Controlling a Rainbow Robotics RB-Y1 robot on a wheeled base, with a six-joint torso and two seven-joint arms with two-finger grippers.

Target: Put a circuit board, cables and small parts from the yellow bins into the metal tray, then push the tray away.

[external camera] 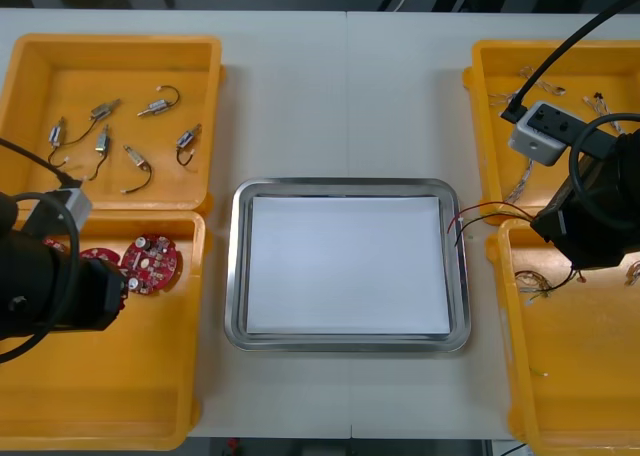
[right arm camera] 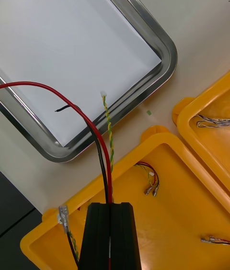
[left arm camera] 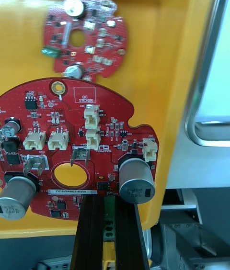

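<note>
In the left wrist view my left gripper (left arm camera: pixel 109 199) is shut on the near edge of a round red circuit board (left arm camera: pixel 72 145); a second board (left arm camera: pixel 84 35) lies beyond it in the same yellow bin. From the front, the left gripper (external camera: pixel 124 287) sits low in the near left bin beside the board (external camera: pixel 152 261). My right gripper (right arm camera: pixel 109 205) is shut on a red and yellow cable (right arm camera: pixel 104 164), whose free ends hang over the corner of the metal tray (right arm camera: pixel 163 54). In the front view the right gripper (external camera: pixel 550 226) hovers above the right bins, and the cable (external camera: pixel 490 207) reaches the tray's right rim (external camera: pixel 462 266).
The far left bin (external camera: pixel 30 96) holds several small metal parts (external camera: pixel 100 109) on black wires. More cables lie in the far right bin (external camera: pixel 490 86) and near right bin (external camera: pixel 520 396). The tray is white inside.
</note>
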